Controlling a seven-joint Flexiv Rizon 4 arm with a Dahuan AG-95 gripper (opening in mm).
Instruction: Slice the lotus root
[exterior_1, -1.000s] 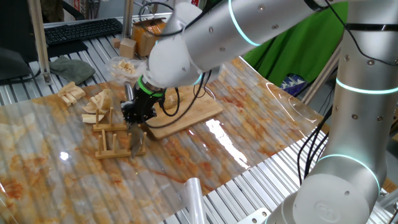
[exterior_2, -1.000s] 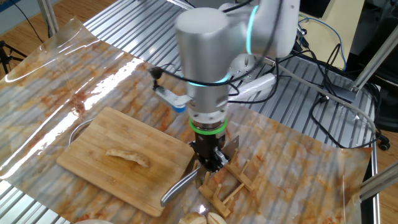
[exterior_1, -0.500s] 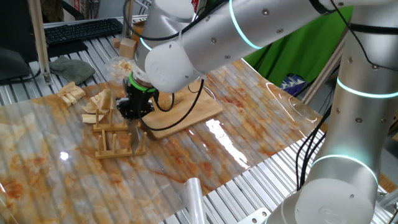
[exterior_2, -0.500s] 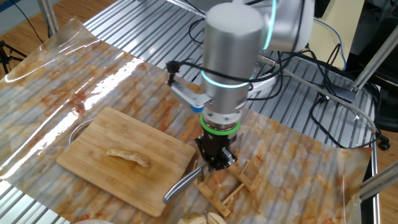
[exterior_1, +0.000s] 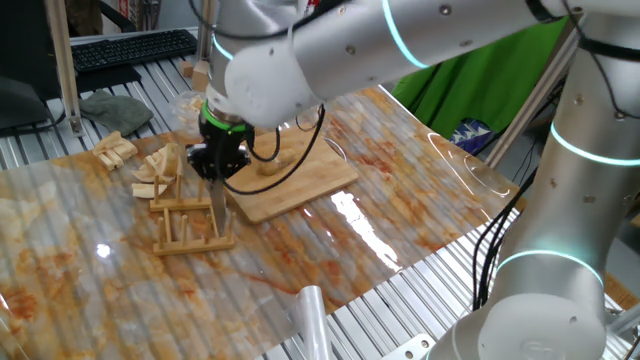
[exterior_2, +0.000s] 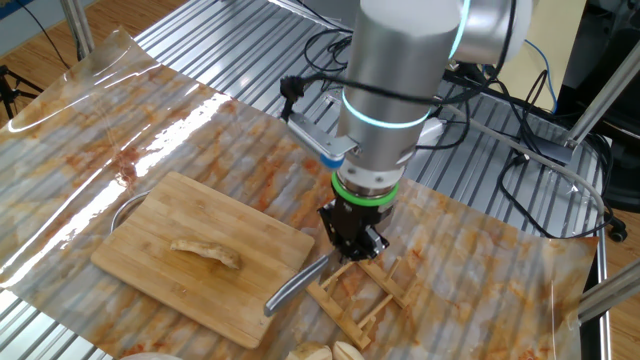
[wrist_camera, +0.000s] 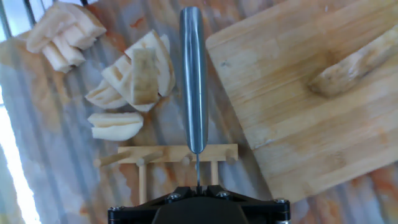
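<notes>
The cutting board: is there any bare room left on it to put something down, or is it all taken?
Most of the cutting board is bare: only the lotus root lies near its middle, so either end is free. It is crowded off the board's corner, where the knife, wooden rack and gripper meet, with the pale wedges behind the rack.

In the hand view, your knife (wrist_camera: 193, 81) runs straight out ahead of the jaws, with the wooden rack (wrist_camera: 171, 158) directly beneath them. Right of the jaws lies the cutting board (wrist_camera: 292, 99), and the lotus root (wrist_camera: 354, 65) rests on its far right part. Left of the knife, the wedge pieces (wrist_camera: 127, 84) sit on the surface (wrist_camera: 56, 155).
</notes>
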